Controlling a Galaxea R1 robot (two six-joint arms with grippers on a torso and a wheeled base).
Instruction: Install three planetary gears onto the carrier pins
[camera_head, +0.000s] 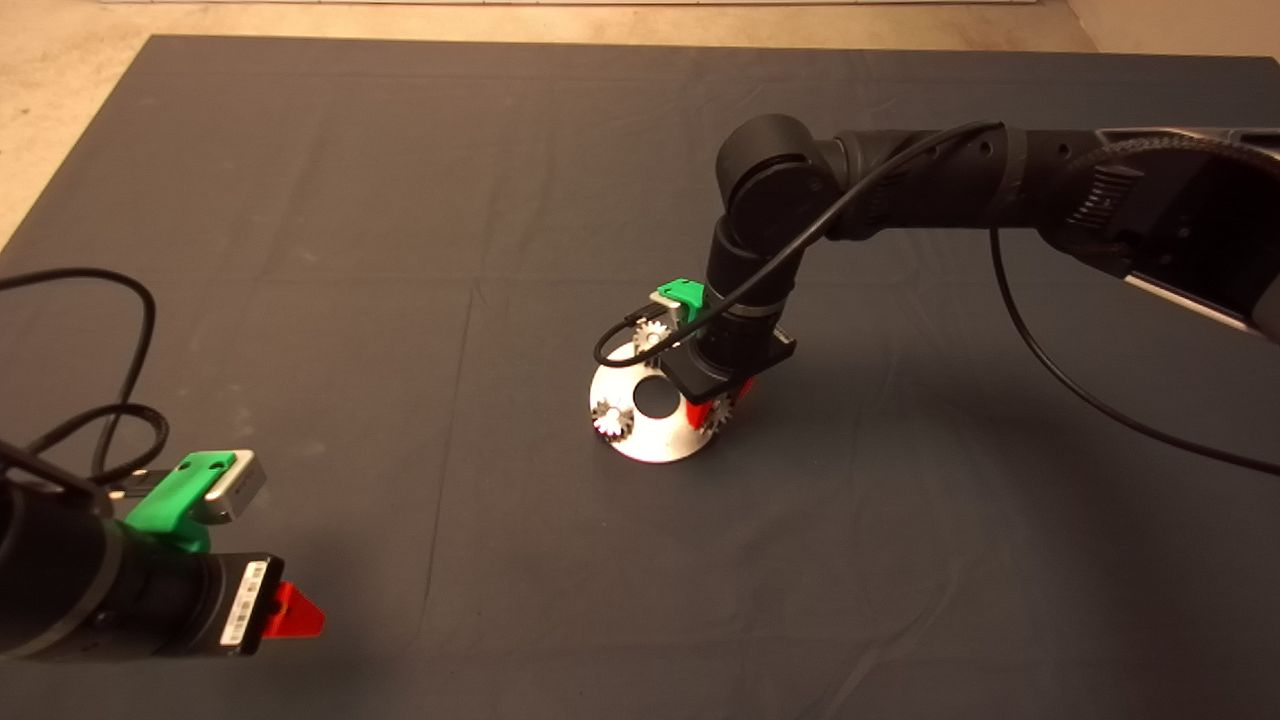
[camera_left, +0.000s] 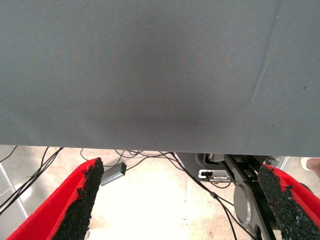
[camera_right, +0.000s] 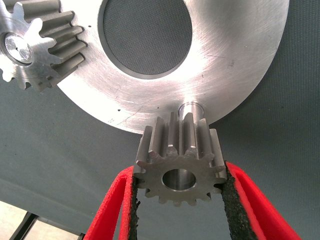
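Steel gear (camera_right: 179, 167): rigid, slick, weighty; held across its teeth.
Right gripper (camera_right: 179, 200): pinched it above pin (camera_right: 191, 106).
Left gripper (camera_left: 177, 200): spread, parked.

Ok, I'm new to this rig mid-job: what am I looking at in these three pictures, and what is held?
The overhead picture shows two black robot arms over a dark mat. The other two pictures come from cameras on the wrists. On the mat lies a shiny disc with two gears already on pins. The right hand is shut on the third gear, held just off the last bare pin. The left hand waits open at the mat's lower left edge; its camera sees floor and cables beyond.
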